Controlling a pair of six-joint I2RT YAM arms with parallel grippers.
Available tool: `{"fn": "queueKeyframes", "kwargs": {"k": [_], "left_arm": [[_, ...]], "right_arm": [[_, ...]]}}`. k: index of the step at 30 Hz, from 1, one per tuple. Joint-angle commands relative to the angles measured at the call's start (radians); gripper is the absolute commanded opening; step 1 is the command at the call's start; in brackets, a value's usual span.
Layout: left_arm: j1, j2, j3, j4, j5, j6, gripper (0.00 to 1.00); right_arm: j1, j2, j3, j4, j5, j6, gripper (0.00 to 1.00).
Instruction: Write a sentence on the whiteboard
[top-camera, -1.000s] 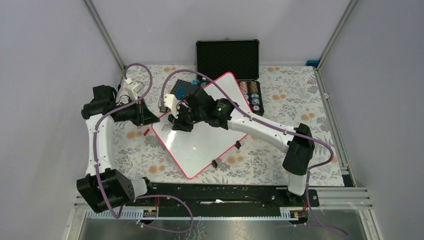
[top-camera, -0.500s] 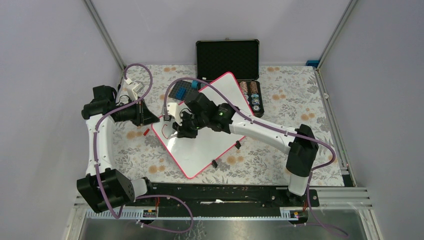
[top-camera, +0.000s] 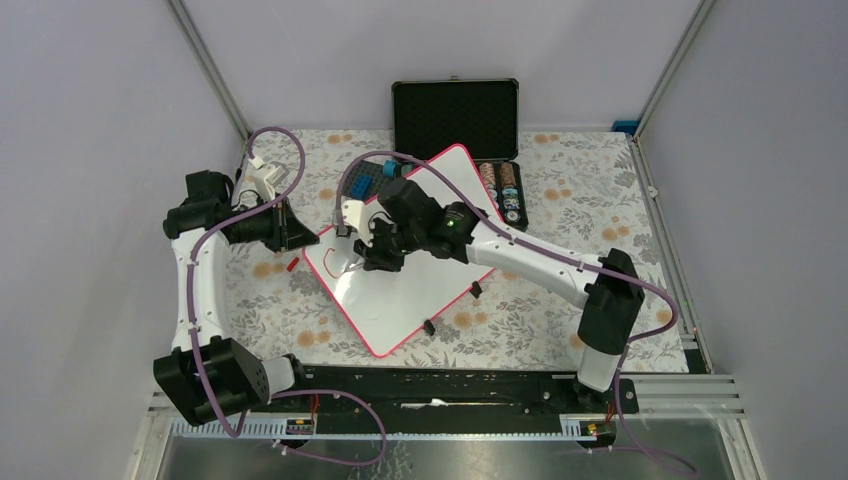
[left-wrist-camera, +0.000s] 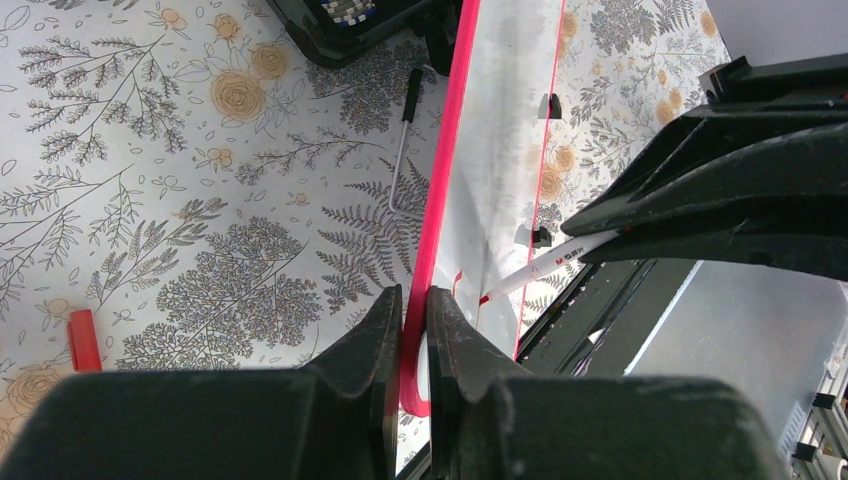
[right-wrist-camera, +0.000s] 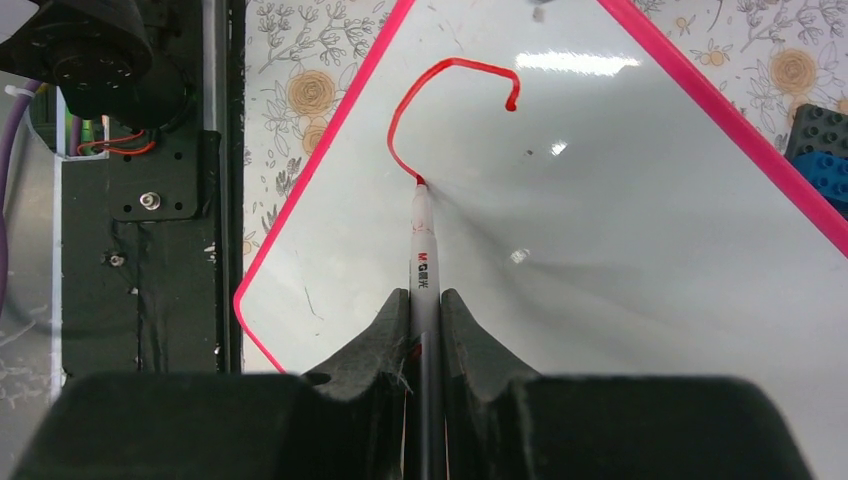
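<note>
The whiteboard (top-camera: 400, 300) lies slanted on the flowered cloth, glossy white with a pink-red frame. My left gripper (top-camera: 305, 238) is shut on the frame at the board's left corner (left-wrist-camera: 414, 300). My right gripper (top-camera: 374, 256) hovers over the board's left part, shut on a white marker (right-wrist-camera: 422, 240). The marker's red tip touches the board (right-wrist-camera: 620, 200). Of the sentence, one hooked red stroke (right-wrist-camera: 455, 62) shows, running from the tip up and round. In the left wrist view the marker (left-wrist-camera: 545, 268) slants down onto the board.
An open black case (top-camera: 455, 115) stands behind the board with poker chips (top-camera: 500, 190) in it. A blue studded block (top-camera: 372, 178) sits at the board's far edge. A red cap (top-camera: 292, 264) lies on the cloth left of the board. Two black clips (top-camera: 429, 327) mark the near right edge.
My right gripper has moved the marker across the board's left part, first towards me and then to the right, leaving the red stroke. The left arm has stayed still.
</note>
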Motion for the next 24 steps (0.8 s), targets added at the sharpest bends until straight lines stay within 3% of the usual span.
{"fn": "queueKeyframes", "kwargs": {"k": [1,10,24], "left_arm": [[-0.001,-0.021,-0.011,-0.005,0.008,0.022,0.0],[-0.001,-0.019,-0.01,-0.004,0.018,0.023,0.0],[-0.001,-0.021,-0.014,-0.005,0.021,0.023,0.0]], "right_arm": [[-0.028,-0.043,0.029,-0.008,0.06,-0.033,0.0],[-0.057,-0.068,0.092,-0.063,-0.078,0.004,0.0],[-0.069,-0.002,0.135,-0.047,-0.022,0.011,0.0]]}}
